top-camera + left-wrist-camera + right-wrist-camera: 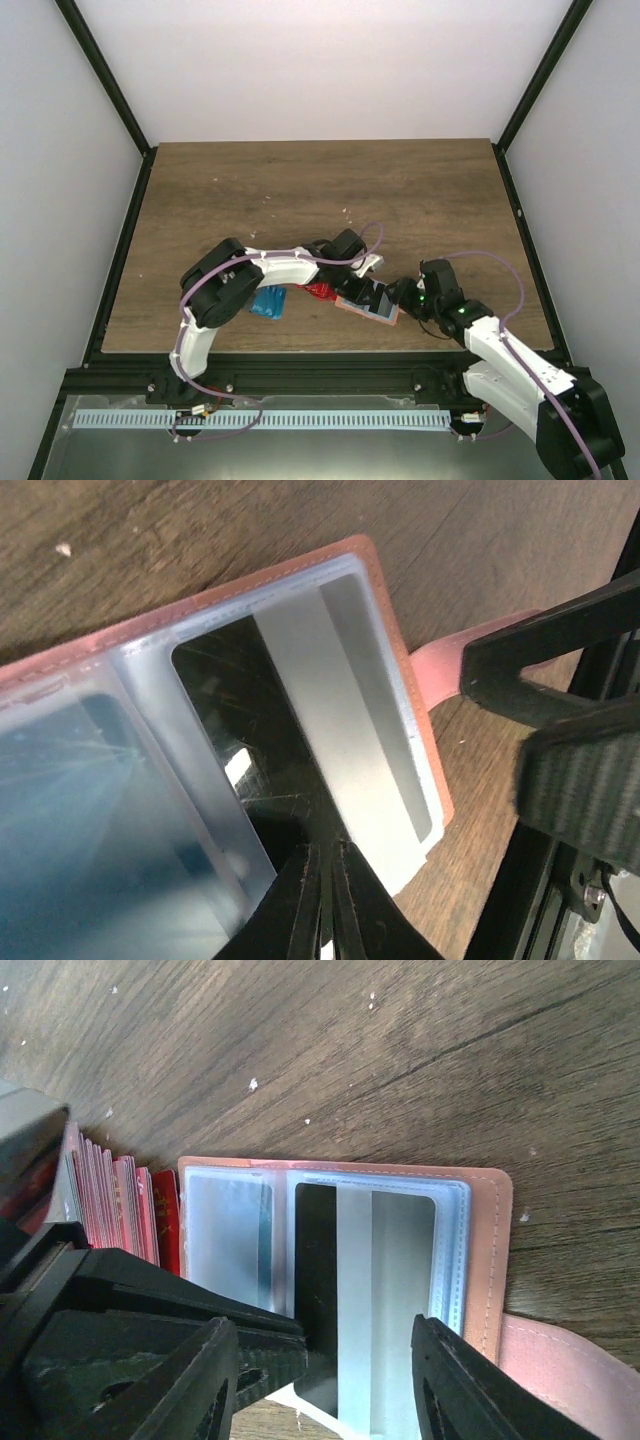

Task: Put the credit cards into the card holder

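The left gripper (322,885) was clenched on a dark card (290,720) lying partly inside a clear pocket of the card holder (385,600). The right gripper (325,1380), jaws spread, apparently braced the holder at its right edge.

Small white specks (346,211) dotted the dark wood-grain table (320,185). White walls (320,60) and black frame posts (105,75) enclosed it, a slotted metal rail (300,420) along its near edge.

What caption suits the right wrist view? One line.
Dark card partly inside the open card holder; red cards bunched beside it.
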Tool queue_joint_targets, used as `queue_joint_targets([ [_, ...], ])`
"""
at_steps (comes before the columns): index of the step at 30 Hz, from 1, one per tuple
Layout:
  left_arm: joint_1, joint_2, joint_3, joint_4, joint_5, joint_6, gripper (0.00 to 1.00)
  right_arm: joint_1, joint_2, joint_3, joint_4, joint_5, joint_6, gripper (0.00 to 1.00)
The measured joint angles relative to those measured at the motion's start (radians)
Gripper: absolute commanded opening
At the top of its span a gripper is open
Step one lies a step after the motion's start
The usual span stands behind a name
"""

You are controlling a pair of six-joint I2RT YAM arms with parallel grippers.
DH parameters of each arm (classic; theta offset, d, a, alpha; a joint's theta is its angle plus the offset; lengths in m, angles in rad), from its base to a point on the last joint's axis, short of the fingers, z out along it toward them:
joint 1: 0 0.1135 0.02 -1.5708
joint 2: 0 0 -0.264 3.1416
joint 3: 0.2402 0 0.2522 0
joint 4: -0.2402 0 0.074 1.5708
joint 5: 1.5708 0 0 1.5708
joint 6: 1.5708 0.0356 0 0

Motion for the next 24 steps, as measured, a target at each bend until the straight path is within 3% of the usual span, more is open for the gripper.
queue_joint_targets([
  [24, -0.006, 0.024, 0.012, -0.014, -0.022, 0.015, 0.04, 0.000, 0.056, -0.051, 0.084, -0.044, -0.001, 0.51],
])
